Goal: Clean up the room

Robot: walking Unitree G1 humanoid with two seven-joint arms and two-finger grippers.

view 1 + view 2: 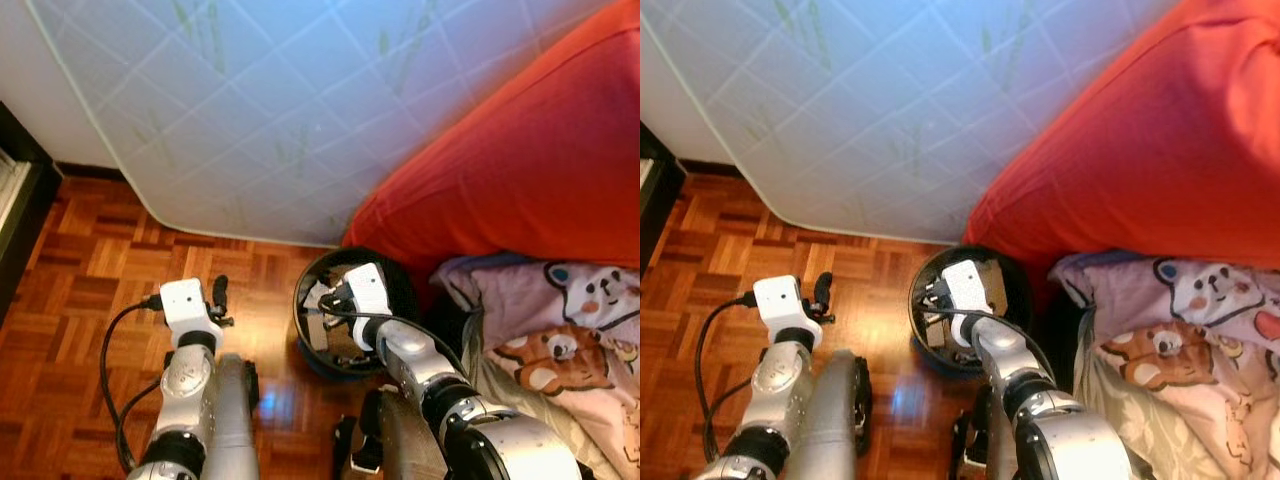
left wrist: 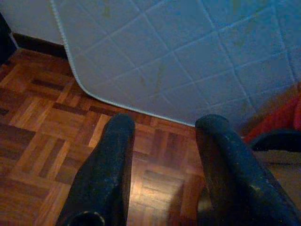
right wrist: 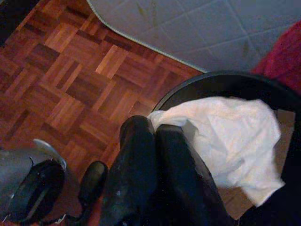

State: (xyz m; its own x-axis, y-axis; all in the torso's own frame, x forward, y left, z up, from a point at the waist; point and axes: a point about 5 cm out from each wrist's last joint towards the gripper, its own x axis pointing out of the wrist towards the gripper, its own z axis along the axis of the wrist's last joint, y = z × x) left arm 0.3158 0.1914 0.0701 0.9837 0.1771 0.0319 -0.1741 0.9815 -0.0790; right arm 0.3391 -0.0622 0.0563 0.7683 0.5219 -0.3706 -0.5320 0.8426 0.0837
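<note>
A black round bin [image 1: 303, 335] stands on the parquet floor between a white mattress and a red cushion. My right gripper [image 3: 154, 123] hangs over the bin's near rim [image 3: 221, 79], shut on a crumpled white paper [image 3: 225, 136] that spreads out above the bin's inside. In the left eye view the paper [image 1: 318, 297] shows pale just inside the bin, ahead of the right wrist. My left gripper [image 2: 164, 123] is open with nothing between its fingers, held low over the bare floor to the left of the bin.
A white quilted mattress [image 1: 300, 100] leans ahead, its rounded corner on the floor. A big red cushion [image 1: 540, 170] and a pink bear-print blanket [image 1: 560, 340] crowd the right. Dark furniture [image 1: 15, 190] edges the left. Parquet floor [image 1: 90, 270] lies open at front left.
</note>
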